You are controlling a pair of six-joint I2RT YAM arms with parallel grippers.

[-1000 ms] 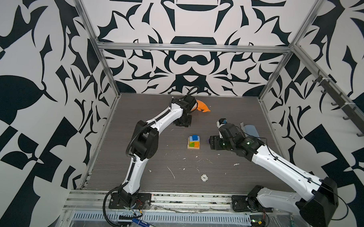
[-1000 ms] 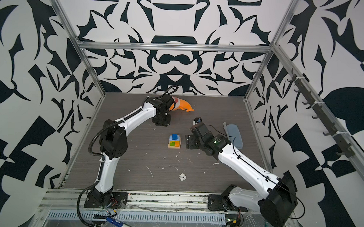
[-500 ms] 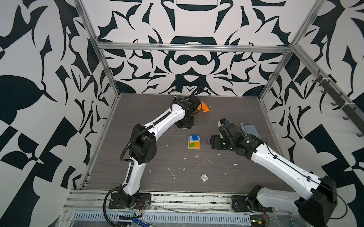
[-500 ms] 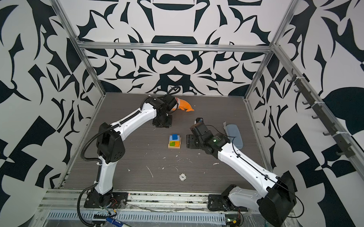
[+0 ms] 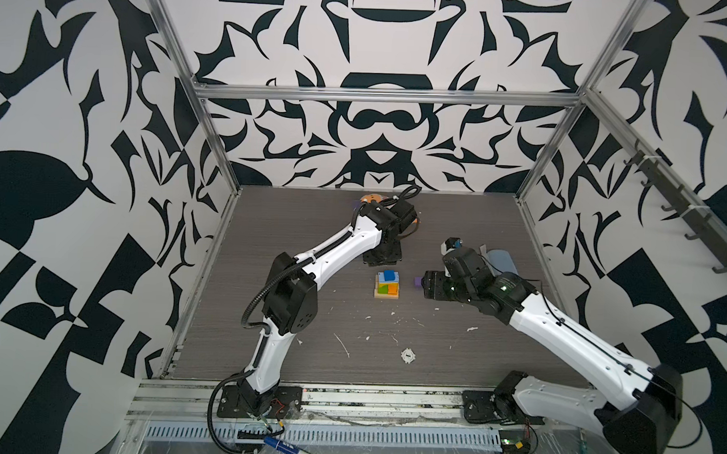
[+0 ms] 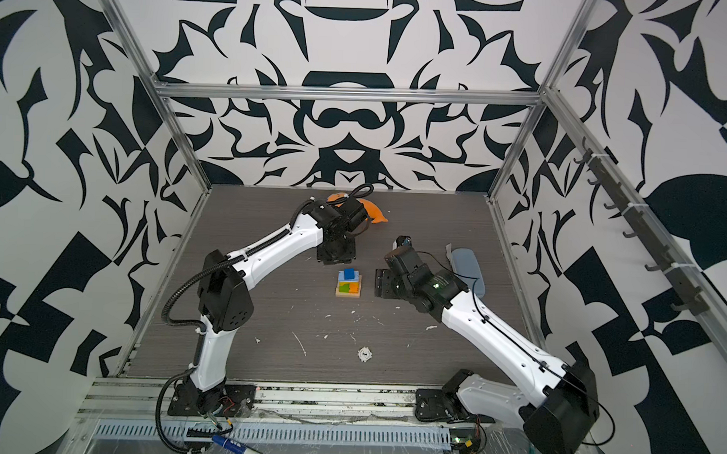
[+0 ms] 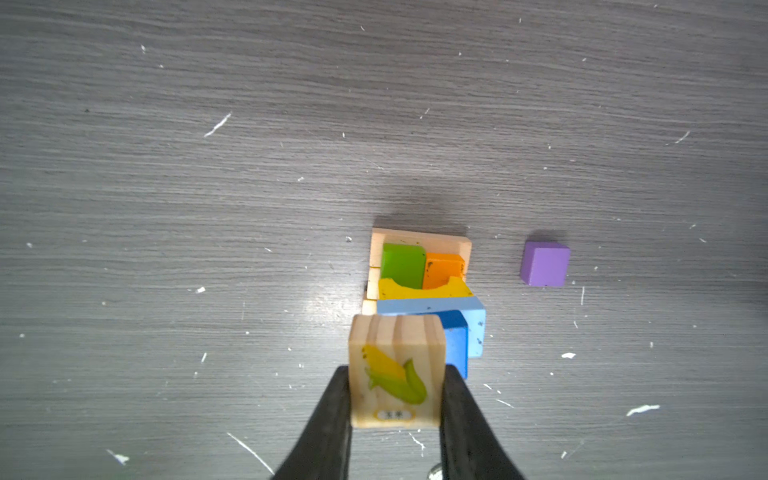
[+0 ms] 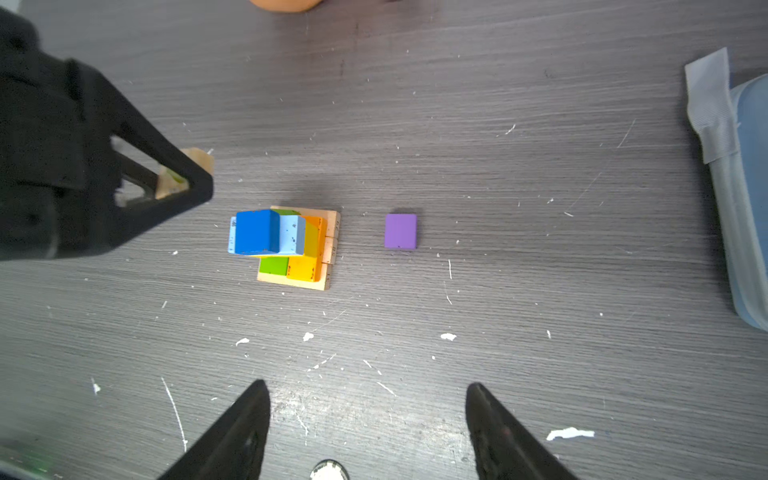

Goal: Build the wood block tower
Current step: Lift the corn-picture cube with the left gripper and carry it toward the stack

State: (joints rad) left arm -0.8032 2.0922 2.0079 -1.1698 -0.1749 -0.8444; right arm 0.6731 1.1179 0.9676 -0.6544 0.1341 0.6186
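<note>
A half-built tower (image 5: 387, 285) stands mid-tabletop (image 5: 312, 218) between two robot arms: tan bars at the base, green and orange bricks on them, yellow and light-blue bricks above, and a blue cube (image 8: 257, 231) on top. The left end effector (image 7: 397, 376), just beyond the tower's far side in both top views, is clamped on a corn block (image 7: 392, 345), a plain wooden piece printed with an ear of corn. The right end effector (image 8: 368, 415) is spread wide and holds nothing, with the tower and a purple cube (image 8: 400, 231) ahead of it. That cube lies flat on the tabletop beside the tower, not touching it. A pale-blue case (image 8: 750, 208) with a grey strap rests near the right edge; its contents cannot be made out. An orange fish (image 6: 375, 212) lies at the back.
</note>
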